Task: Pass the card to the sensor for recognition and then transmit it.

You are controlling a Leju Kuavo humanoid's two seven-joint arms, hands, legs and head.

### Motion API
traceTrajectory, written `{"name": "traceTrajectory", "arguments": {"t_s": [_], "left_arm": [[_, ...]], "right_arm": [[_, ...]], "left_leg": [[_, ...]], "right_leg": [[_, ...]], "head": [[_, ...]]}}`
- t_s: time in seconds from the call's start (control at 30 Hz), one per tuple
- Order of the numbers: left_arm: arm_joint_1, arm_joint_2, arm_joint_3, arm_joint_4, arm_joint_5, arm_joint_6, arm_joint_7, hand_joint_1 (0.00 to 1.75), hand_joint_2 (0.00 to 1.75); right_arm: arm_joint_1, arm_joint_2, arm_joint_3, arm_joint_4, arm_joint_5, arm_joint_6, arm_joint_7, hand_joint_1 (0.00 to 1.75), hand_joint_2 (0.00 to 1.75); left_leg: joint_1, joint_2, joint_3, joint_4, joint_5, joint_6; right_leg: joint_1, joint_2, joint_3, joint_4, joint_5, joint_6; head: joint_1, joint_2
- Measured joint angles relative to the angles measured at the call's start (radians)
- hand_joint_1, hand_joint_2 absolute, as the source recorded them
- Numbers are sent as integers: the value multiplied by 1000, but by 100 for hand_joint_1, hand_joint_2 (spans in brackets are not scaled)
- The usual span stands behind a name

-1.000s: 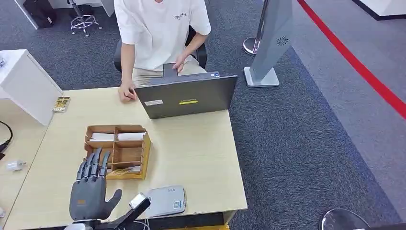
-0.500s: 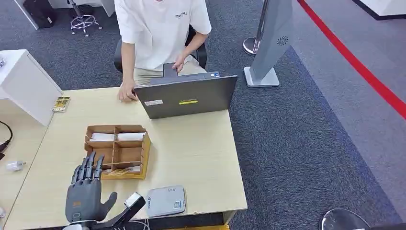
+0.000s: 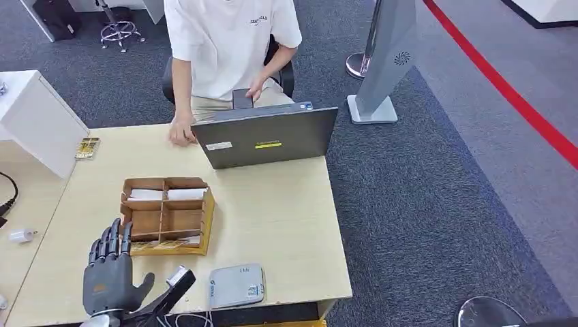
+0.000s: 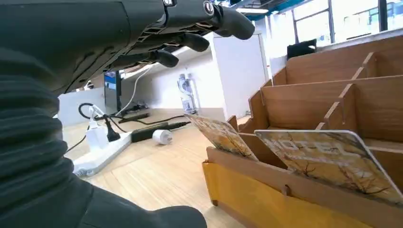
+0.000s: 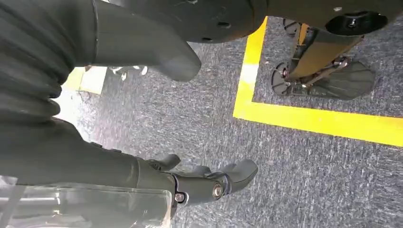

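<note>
Pale wooden divided card box (image 3: pixel 167 214) sits on the light wood-grain bench (image 3: pixel 272 204), its front compartments propping printed hotel cards (image 4: pixel 332 159) on a slant, presumably so fingers can get under an edge. The left hand (image 3: pixel 109 276) hovers released, fingers spread, just beside the box's near corner, holding nothing; the cards lie just ahead of its fingertips, untouched. The grey flat card sensor (image 3: pixel 236 285) waits near the bench's front edge (beyond the box, a person sits behind a laptop). The right hand (image 5: pixel 204 183) hangs over carpet, fingers loosely curled, empty.
</note>
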Motion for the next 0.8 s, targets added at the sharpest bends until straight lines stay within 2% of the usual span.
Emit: {"name": "traceTrajectory", "arguments": {"t_s": [0.8], "left_arm": [[-83,21,-3,84,0,36,51,0,175]], "right_arm": [[-2,0,7,0,40,1,6,0,175]], "left_leg": [[0,0,0,0,0,0]], "right_leg": [[0,0,0,0,0,0]], "head": [[0,0]]}}
